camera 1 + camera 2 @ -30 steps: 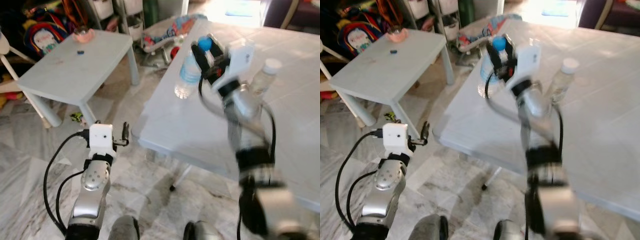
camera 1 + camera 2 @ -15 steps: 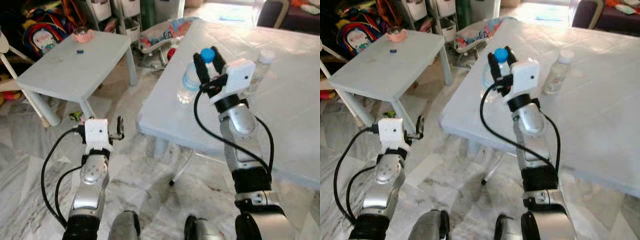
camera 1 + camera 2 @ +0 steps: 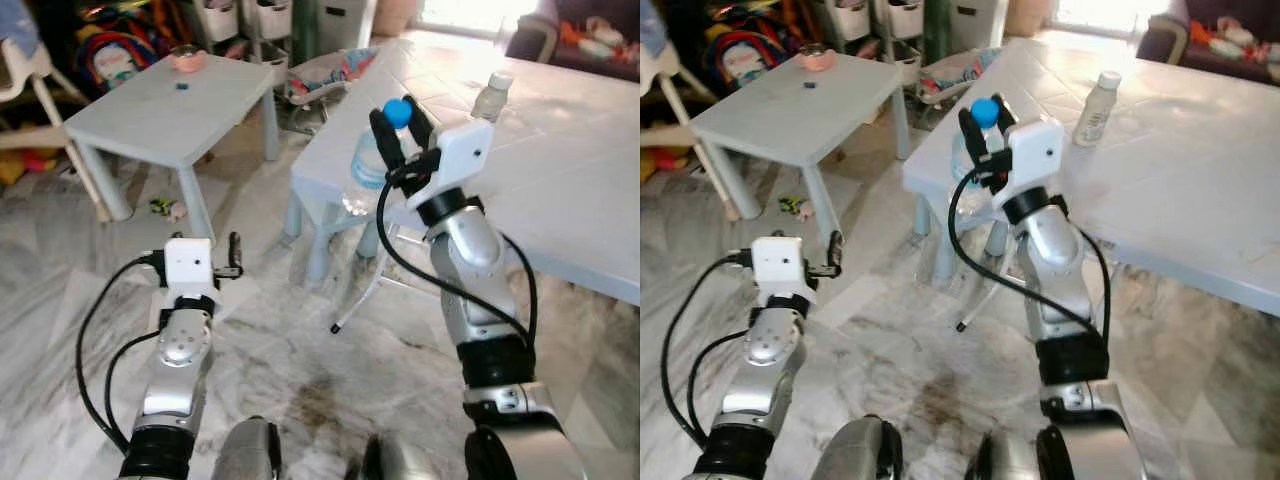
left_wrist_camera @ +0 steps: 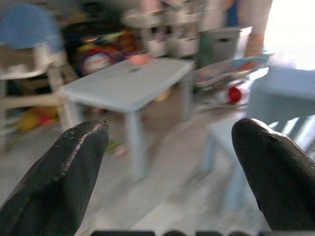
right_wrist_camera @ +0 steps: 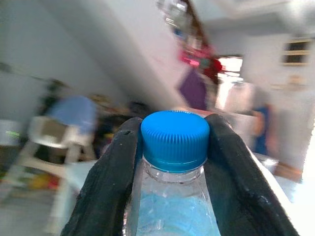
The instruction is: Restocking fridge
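The right end effector [image 3: 398,128] is clamped at the blue-capped neck of the water bottle [image 3: 370,165], which hangs upright in the air beside the tabltop's edge [image 3: 330,160], while the left end effector [image 3: 233,258], fingers spread and empty, hangs low and well apart

white-capped bottle [image 3: 1093,95] on big table [image 3: 1200,190]
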You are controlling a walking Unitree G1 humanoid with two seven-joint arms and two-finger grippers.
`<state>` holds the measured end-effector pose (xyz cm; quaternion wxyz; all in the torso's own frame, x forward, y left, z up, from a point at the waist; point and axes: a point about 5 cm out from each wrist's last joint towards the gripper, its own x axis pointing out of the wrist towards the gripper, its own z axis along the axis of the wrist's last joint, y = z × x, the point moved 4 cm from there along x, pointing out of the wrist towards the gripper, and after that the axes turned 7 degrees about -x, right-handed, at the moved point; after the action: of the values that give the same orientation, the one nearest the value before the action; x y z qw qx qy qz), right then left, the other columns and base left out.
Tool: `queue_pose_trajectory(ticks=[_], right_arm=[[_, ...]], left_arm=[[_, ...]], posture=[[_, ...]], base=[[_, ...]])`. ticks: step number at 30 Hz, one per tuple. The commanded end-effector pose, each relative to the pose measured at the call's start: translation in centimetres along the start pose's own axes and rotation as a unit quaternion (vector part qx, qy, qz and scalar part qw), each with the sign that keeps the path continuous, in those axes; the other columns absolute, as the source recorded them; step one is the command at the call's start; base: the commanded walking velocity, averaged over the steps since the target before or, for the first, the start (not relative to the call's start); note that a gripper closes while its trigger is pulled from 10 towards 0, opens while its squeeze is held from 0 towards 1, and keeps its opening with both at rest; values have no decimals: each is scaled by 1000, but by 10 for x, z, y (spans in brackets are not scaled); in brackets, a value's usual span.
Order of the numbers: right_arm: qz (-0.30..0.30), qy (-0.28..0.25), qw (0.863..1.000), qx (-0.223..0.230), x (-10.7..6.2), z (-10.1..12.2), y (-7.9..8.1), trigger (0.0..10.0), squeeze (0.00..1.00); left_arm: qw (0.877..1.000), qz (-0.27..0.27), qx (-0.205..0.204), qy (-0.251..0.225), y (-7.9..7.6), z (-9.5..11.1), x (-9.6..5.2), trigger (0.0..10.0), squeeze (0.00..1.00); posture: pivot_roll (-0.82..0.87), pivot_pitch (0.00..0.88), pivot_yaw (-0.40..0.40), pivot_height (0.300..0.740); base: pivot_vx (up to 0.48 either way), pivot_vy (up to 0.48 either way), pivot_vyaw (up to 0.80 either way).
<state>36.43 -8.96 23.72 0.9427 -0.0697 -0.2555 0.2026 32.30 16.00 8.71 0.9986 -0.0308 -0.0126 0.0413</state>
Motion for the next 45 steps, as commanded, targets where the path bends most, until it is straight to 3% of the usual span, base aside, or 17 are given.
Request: queue_pose_trajectory(ticks=[1, 5, 6, 7, 10, 15, 18, 22, 26, 28, 32, 34, 36, 40, 41, 42, 45], right_arm=[[-4, 3, 1000, 15, -5, -1, 0, 10000, 0], [-12, 35, 998, 45, -20, -17, 5, 10000, 0], [-9, 58, 997, 43, -35, -30, 10, 10000, 0], [-9, 65, 997, 41, -40, -34, 12, 10000, 0], [-45, 149, 987, 33, -86, -76, 9, 10000, 0], [-89, 192, 976, 48, -111, -92, 3, 10000, 0], [-74, 215, 973, 44, -128, -96, 9, 10000, 0], [-44, 225, 972, 56, -136, -97, 16, 10000, 0], [-42, 232, 970, 55, -139, -97, 11, 10000, 0], [-56, 254, 965, 27, -143, -100, 1, 10000, 0], [-69, 271, 960, -6, -145, -104, -5, 10000, 0], [-66, 273, 960, -17, -141, -106, -5, 10000, 0], [-97, 259, 960, -40, -138, -105, -10, 10000, 0], [-134, 264, 955, -25, -139, -106, -7, 10000, 0], [-157, 276, 948, 18, -142, -108, -2, 10000, 0], [-161, 277, 947, 33, -143, -108, -1, 10000, 0], [-141, 267, 953, 25, -147, -103, 0, 10000, 0]], left_arm=[[1000, 4, 6, 9, 2, -5, 0, 10000, 0], [1000, 10, 1, 14, 8, -9, -2, 10000, 0], [1000, 16, 3, 18, 12, -12, -4, 10000, 0], [1000, 17, 4, 18, 13, -13, -4, 10000, 0], [999, 27, 18, 18, 19, -18, -12, 10000, 0], [999, 33, 17, 24, 23, -23, -16, 10000, 0], [999, 34, 19, 34, 25, -29, -25, 10000, 0], [999, 24, 27, 32, 24, -31, -28, 10000, 0], [999, 22, 30, 34, 25, -32, -30, 10000, 0], [998, 17, 38, 40, 29, -36, -35, 10000, 0], [998, 8, 40, 51, 30, -42, -40, 10000, 0], [998, -35, 13, 53, 18, -40, -44, 10000, 0], [999, -31, 13, 34, 16, -29, -38, 10000, 0], [999, -10, 14, 33, 24, -28, -40, 10000, 0], [999, -16, 22, 41, 24, -33, -46, 10000, 0], [998, -20, 26, 44, 23, -35, -48, 10000, 0], [998, -24, 27, 48, 21, -37, -52, 10000, 0]], posture=[[65, 0, 18, 740], [68, 0, 16, 740], [68, 0, 15, 740], [68, 0, 15, 740], [77, 0, 15, 740], [81, 0, 18, 740], [72, 0, 38, 740], [69, 0, 49, 740], [72, 0, 60, 740], [60, 0, 63, 740], [64, 0, 47, 740], [74, 0, 35, 740], [94, 0, 34, 740], [87, 0, 45, 740], [84, 0, 47, 740], [83, 0, 48, 740], [79, 0, 51, 740]], base=[[0, 0, 0], [0, 0, 0], [0, 0, 0], [0, 0, 0], [0, 0, 0], [0, 0, 0], [0, 0, 0], [0, 0, 0], [0, 0, 0], [0, 0, 0], [0, 0, 0], [0, 0, 0], [0, 0, 0], [0, 0, 0], [0, 0, 0], [0, 0, 0], [0, 0, 0]])
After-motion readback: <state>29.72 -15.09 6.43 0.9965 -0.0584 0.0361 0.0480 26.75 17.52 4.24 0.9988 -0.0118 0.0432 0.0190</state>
